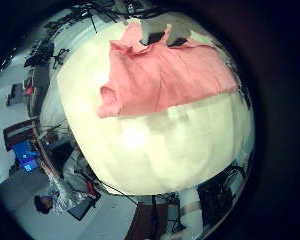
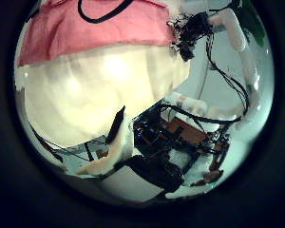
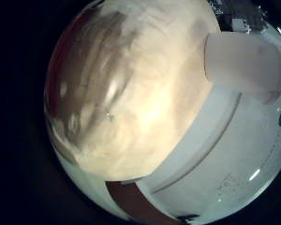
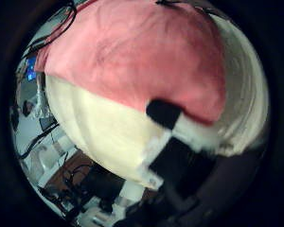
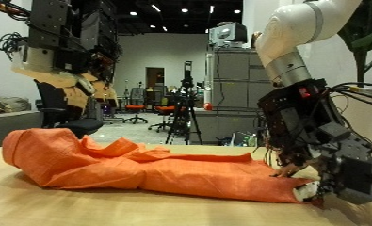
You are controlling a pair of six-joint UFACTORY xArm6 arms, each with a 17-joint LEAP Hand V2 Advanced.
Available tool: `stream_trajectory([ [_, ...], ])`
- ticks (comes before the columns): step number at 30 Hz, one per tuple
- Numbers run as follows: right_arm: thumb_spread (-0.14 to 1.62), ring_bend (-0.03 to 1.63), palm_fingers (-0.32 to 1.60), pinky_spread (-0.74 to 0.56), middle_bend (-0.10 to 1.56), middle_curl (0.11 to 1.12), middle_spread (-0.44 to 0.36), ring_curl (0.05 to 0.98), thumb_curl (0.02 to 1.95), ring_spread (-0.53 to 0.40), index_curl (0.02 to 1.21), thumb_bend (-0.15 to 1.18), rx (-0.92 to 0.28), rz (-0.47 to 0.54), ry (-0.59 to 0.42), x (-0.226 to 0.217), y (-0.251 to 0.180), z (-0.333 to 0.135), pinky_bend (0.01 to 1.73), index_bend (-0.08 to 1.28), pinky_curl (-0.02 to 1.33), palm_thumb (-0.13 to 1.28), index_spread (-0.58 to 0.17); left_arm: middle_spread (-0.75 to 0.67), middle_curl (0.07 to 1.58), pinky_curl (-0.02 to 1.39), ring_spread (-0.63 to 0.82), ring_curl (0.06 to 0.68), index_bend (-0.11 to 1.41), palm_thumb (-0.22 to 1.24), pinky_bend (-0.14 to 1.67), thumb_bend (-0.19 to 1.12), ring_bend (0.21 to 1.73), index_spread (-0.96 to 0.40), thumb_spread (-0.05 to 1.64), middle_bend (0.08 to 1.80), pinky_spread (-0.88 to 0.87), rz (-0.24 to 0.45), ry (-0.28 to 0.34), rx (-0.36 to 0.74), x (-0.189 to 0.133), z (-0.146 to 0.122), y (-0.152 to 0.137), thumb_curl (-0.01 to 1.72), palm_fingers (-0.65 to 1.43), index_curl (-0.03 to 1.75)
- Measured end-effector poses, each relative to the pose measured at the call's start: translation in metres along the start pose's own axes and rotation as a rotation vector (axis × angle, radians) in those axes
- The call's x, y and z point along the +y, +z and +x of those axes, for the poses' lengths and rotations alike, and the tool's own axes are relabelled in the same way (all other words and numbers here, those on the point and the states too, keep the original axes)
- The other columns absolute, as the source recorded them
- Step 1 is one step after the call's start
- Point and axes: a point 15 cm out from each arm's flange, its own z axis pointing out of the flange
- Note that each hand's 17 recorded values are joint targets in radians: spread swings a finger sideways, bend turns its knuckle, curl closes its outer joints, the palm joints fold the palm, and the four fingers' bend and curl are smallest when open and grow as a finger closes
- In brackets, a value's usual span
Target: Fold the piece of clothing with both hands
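An orange garment (image 5: 148, 165) lies crumpled lengthwise on the wooden table (image 5: 60, 202). My left hand (image 5: 67, 56) hangs high above one end of it with its fingers relaxed and nothing in them. Its palm views look down on the garment (image 1: 165, 75) (image 2: 95, 28) from a distance. My right hand (image 5: 317, 155) is low at the garment's other end, fingers reaching down to the cloth's edge and the tabletop. In the right thumb side palm view the garment (image 4: 133, 57) is close, and a black and white finger (image 4: 185, 137) lies over the bare table beside it.
Bare tabletop (image 1: 170, 140) runs along the near side of the garment and beneath the right palm (image 3: 131, 94). Behind the table stand office chairs (image 5: 136, 99), a tripod (image 5: 184, 104) and a grey cabinet (image 5: 235, 89).
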Motion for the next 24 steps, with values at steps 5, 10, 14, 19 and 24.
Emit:
stream_trajectory([
  [5,0.93,0.86,1.54,-0.49,0.68,0.50,-0.239,0.371,0.33,-0.333,0.47,0.01,0.009,-0.012,-0.006,0.004,0.003,0.005,0.68,0.48,0.33,0.60,-0.409,0.48,0.20,0.32,0.60,0.209,0.15,0.41,0.23,-0.02,0.39,0.14,1.13,0.17,0.58,0.000,-0.004,-0.001,-0.006,-0.006,-0.002,0.30,-0.06,0.27],
  [10,0.92,1.05,1.50,-0.48,0.93,0.59,-0.193,0.461,0.44,-0.275,0.60,0.11,-0.006,-0.027,0.021,0.015,0.010,0.020,0.90,0.79,0.44,0.92,-0.340,0.48,0.20,0.32,0.60,0.211,0.16,0.40,0.23,-0.02,0.39,0.14,1.13,0.17,0.58,-0.013,-0.008,0.008,-0.011,-0.010,-0.002,0.30,-0.06,0.27],
  [14,0.92,1.19,1.41,-0.42,1.06,0.65,-0.166,0.516,0.51,-0.235,0.66,0.14,-0.032,-0.019,0.074,0.035,0.010,0.049,1.06,0.92,0.51,1.03,-0.301,0.47,0.20,0.32,0.60,0.212,0.16,0.40,0.23,-0.02,0.39,0.14,1.13,0.17,0.58,-0.021,-0.005,0.008,-0.013,-0.012,-0.003,0.29,-0.06,0.28],
  [19,0.93,1.28,1.29,-0.35,1.19,0.69,-0.141,0.561,0.58,-0.209,0.70,0.14,-0.068,-0.033,0.111,0.082,0.019,0.065,1.18,1.04,0.58,1.07,-0.259,0.47,0.20,0.32,0.60,0.213,0.16,0.40,0.23,-0.02,0.39,0.14,1.14,0.17,0.57,-0.021,-0.016,0.017,-0.009,-0.021,-0.006,0.29,-0.06,0.28],
  [24,0.95,1.32,1.23,-0.31,1.25,0.71,-0.124,0.586,0.63,-0.202,0.72,0.11,-0.069,0.008,0.184,0.105,0.004,0.095,1.24,1.10,0.63,1.07,-0.233,0.47,0.20,0.32,0.60,0.213,0.16,0.40,0.23,-0.02,0.39,0.14,1.15,0.17,0.57,-0.025,-0.029,0.028,-0.006,-0.034,-0.004,0.30,-0.06,0.28],
])
